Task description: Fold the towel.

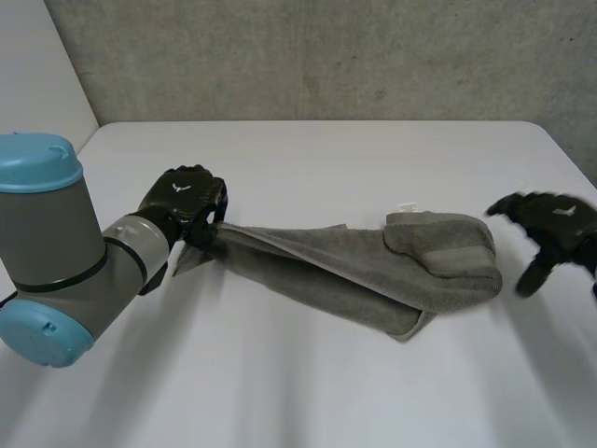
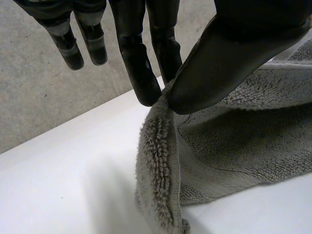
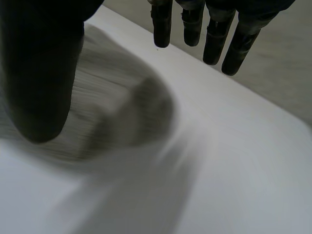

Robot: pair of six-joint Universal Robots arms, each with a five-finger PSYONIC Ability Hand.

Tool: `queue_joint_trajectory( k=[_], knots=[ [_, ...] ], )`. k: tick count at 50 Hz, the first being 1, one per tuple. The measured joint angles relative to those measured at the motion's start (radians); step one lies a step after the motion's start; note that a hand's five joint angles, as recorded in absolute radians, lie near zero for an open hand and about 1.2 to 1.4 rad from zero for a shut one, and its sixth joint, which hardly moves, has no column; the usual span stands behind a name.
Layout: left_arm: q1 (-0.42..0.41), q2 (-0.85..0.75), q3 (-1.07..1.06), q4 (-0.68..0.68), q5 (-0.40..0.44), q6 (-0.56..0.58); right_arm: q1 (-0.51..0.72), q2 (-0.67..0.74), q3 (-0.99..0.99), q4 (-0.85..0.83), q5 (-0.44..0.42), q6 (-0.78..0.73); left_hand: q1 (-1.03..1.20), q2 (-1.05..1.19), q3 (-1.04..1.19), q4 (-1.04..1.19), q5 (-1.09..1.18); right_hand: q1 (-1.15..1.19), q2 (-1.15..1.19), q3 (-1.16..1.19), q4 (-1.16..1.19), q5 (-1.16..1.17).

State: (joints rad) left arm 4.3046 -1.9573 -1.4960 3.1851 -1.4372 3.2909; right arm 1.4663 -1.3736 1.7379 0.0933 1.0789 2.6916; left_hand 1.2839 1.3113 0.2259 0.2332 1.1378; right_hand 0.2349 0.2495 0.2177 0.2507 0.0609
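**Left hand (image 1: 187, 201) pinching one end of the towel (image 1: 354, 266), right hand (image 1: 550, 233) free**

The white table (image 1: 308, 159) carries only the grey towel. It runs as a long, rumpled band across the table's middle, from my left hand toward the right edge. The right end is lumped over on itself, and the left end is raised off the surface.

I judge the fold as barely begun: one end is gripped and nothing is laid flat or square. The next move, as I read it, calls for the right hand to take hold at the lumped end. Then the band can be spread and the left end carried across onto it.

The left hand sits near the left edge. In its wrist view the thumb (image 2: 219, 63) and two fingers pinch the towel's hem, and the other fingers (image 2: 83, 44) hang straight and clear of it.

The right hand hovers by the right edge, just beside the lumped end and apart from it. Its fingers (image 3: 214, 39) are spread wide from the thumb and hold nothing.
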Motion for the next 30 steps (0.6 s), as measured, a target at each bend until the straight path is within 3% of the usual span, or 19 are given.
queue_joint_trajectory(
  k=[5, 16, 20, 25, 30],
  knots=[
    [-0.002, 0.001, 0.000, 0.000, 0.000, -0.001, 0.060, -0.045, 0.098, 0.015, -0.081, 0.001, 0.000, 0.000, 0.000, 0.000, 0.000, 0.000, 0.000, 0.000, 0.000, 0.000],
    [-0.001, 0.014, 0.002, -0.001, -0.002, -0.006, 0.165, 0.067, 0.125, -0.081, -0.056, 0.007, 0.000, 0.000, 0.000, 0.000, 0.000, 0.026, 0.015, 0.000, 0.000, 0.019],
    [-0.001, 0.022, 0.002, -0.001, -0.002, -0.014, 0.180, 0.126, 0.108, -0.115, -0.037, 0.016, 0.000, 0.000, 0.000, 0.000, 0.000, 0.209, 0.202, 0.000, 0.000, 0.230],
    [0.001, 0.031, 0.002, -0.001, -0.001, -0.028, 0.187, 0.170, 0.083, -0.147, 0.012, 0.021, 0.000, 0.000, 0.000, 0.000, 0.000, 0.697, 0.708, 0.000, 0.000, 0.703],
    [0.003, 0.042, 0.001, -0.003, 0.000, -0.037, 0.183, 0.166, 0.069, -0.166, 0.041, 0.023, 0.000, 0.000, 0.000, 0.000, 0.000, 1.052, 1.032, 0.000, 0.000, 1.085]
  ],
)
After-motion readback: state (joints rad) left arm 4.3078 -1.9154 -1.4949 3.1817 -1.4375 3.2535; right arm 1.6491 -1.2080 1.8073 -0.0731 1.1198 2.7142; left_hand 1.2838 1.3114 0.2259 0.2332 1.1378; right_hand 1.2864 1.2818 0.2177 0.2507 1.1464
